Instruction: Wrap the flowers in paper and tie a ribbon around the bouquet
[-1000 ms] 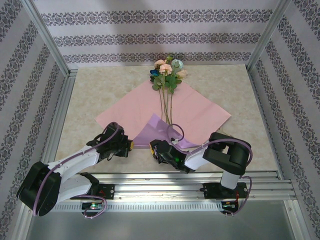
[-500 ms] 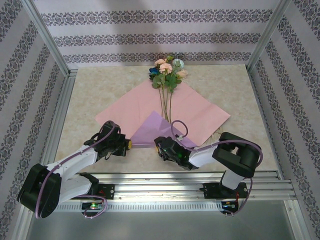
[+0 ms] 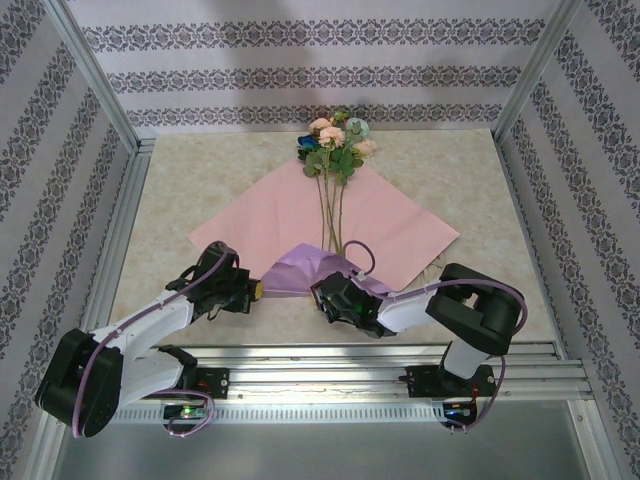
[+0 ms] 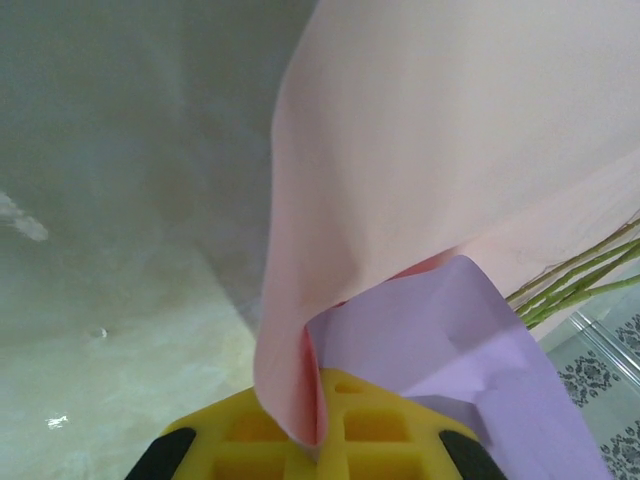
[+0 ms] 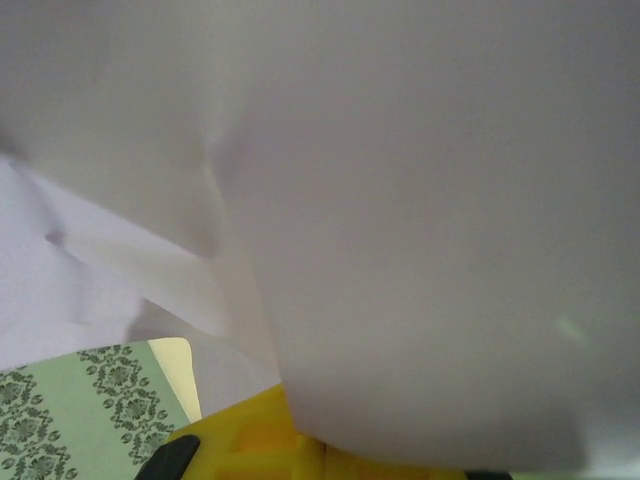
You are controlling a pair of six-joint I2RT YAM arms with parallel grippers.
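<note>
Paper [image 3: 280,215]: lying pink face up on the table [image 3: 180,180], carrying the flowers [image 3: 335,140] along its centre line. At left gripper [image 3: 252,290]: clamping the near edge, lifting the lilac underside toward the stems. At right gripper [image 3: 322,294]: apparently pinching the same flap for the wrap, with its fingertips hidden by the sheet.

Pink paper [image 3: 400,225] with its lilac underside showing; flowers [image 3: 335,140] in peach, pink, blue and teal on green stems; cream marbled surface [image 3: 190,190]; walls [image 3: 300,78] striped lilac with dark damask bands
</note>
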